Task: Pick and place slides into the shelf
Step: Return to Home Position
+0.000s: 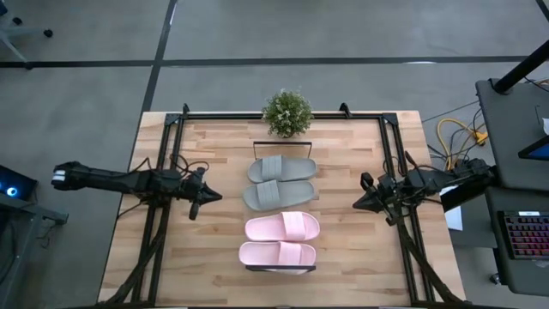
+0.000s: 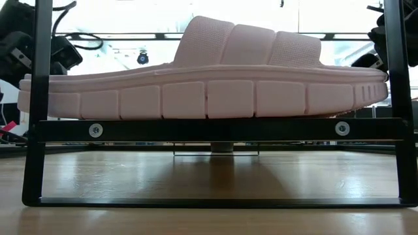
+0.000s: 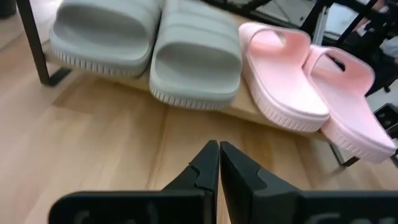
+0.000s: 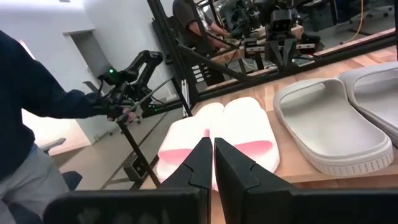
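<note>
Lying side by side, all four open-toe foam slide sandals sat on the long narrow light-wood shelf (image 3: 245,108) with thin black wire end frames, which ran down the middle of the wooden table (image 1: 343,249). The two grey slides (image 1: 281,169) lay at the end near the small green potted plant (image 1: 287,112), and the two pale pink slides (image 1: 282,227) at the other end. Each sandal was close against its neighbour, and none lay on the tabletop itself. In the low view the nearest pink one rested flat on the black frame bar.

The left gripper (image 1: 210,196) hung over the table to the left of the shelf, well apart from it, its two dark fingers pressed together on nothing. The right gripper (image 1: 358,203) hung on the opposite side, likewise closed and empty.

Judged from this, the placing looked complete. All that seemed left was for both arms to draw away to their rest poses.
</note>
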Robot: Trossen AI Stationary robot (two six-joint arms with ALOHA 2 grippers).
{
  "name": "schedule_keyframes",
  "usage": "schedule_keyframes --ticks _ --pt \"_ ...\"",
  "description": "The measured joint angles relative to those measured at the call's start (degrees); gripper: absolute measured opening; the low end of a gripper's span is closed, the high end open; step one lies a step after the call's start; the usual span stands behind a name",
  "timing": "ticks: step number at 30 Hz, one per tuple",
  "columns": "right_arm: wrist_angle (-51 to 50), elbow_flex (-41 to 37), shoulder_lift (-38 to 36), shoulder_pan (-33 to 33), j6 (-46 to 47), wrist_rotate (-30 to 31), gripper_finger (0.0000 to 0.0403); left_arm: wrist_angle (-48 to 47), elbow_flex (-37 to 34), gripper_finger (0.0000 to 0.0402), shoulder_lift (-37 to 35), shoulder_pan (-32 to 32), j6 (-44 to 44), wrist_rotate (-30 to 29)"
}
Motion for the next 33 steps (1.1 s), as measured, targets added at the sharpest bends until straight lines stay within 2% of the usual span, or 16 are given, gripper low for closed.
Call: schedule_keyframes --ticks 5,14,19,33 --pt "0.0 0.0 0.0 0.0 0.0 0.0 0.0009 -1.2 0.9 0.0 0.1 0.0 0.1 0.0" --pt "-0.2 0.0 1.1 0.0 -0.6 1.0 0.0009 -0.6 0.3 0.0 -10.1 0.0 2.3 -1.1" --pt "-0.3 0.0 2.6 0.0 -0.6 1.6 0.0009 -1.3 0.4 0.0 -13.2 0.0 3.0 -1.3" --pt "-0.3 0.1 4.4 0.0 -0.1 1.6 0.0009 -2.7 0.8 0.0 -10.5 0.0 4.4 -1.8"
